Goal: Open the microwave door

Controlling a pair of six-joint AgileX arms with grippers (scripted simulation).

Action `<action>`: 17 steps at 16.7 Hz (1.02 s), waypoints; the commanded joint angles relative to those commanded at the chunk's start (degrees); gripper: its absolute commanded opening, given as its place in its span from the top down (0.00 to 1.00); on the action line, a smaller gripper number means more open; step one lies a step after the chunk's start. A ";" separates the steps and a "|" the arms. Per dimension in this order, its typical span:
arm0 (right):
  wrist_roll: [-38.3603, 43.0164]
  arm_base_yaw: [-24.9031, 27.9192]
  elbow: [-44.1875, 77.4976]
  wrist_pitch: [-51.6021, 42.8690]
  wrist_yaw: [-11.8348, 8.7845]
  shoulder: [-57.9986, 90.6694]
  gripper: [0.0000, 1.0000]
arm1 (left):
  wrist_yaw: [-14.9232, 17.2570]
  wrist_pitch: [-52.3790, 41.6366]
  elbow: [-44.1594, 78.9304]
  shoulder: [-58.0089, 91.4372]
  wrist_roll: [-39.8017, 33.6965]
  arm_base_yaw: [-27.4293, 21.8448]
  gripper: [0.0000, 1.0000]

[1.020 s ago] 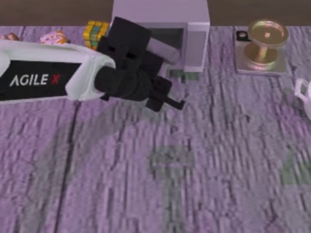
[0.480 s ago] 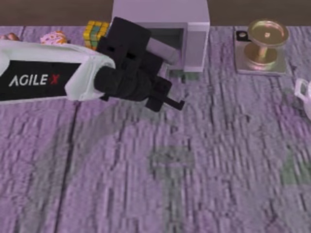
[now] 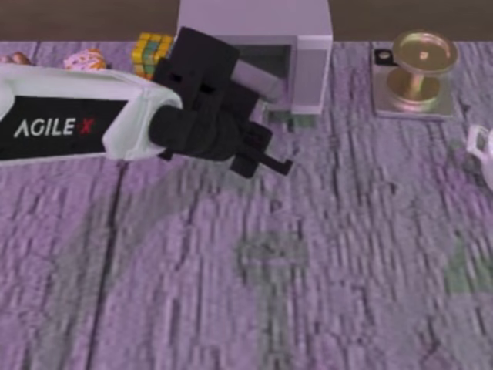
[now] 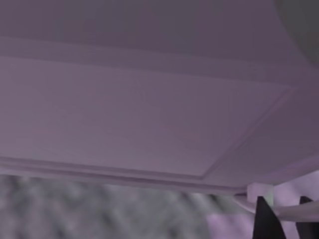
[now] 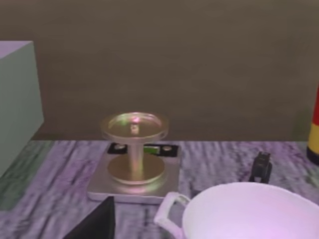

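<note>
Microwave (image 3: 258,27): back-centre of table, pale lavender-grey. Door (image 3: 258,77): swung out from front, cavity showing behind it.
L gripper (image 3: 269,158): just in front of door, at its edge; jaw state can't tell. L wrist view: door panel fills frame, dark fingertips (image 4: 265,219) at handle (image 4: 259,191).
R gripper: not seen in top view; jaws can't tell.
Scale (image 3: 416,73): right of microwave, apart.
Cube (image 3: 150,50): left of microwave.
White pot (image 5: 254,211): near scale.

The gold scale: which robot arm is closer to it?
Right. Its wrist camera looks at the gold scale from close by, though the right gripper itself is out of sight. The left gripper is over by the microwave door.
</note>
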 joint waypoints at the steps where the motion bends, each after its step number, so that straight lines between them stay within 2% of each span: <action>1: 0.00 0.00 0.00 0.00 0.00 0.00 0.00 | 0.00 0.00 0.00 0.00 0.00 0.00 1.00; 4: 0.00 0.00 0.00 0.00 0.00 0.00 0.00 | 0.00 0.00 0.00 0.00 0.00 0.00 1.00; 12: 0.00 0.00 0.00 0.00 0.00 0.00 0.00 | 2.80 0.01 -1.59 -1.17 3.32 1.31 1.00; 17: 0.00 0.00 0.00 0.00 0.00 0.00 0.00 | 2.80 0.01 -1.59 -1.17 3.32 1.31 1.00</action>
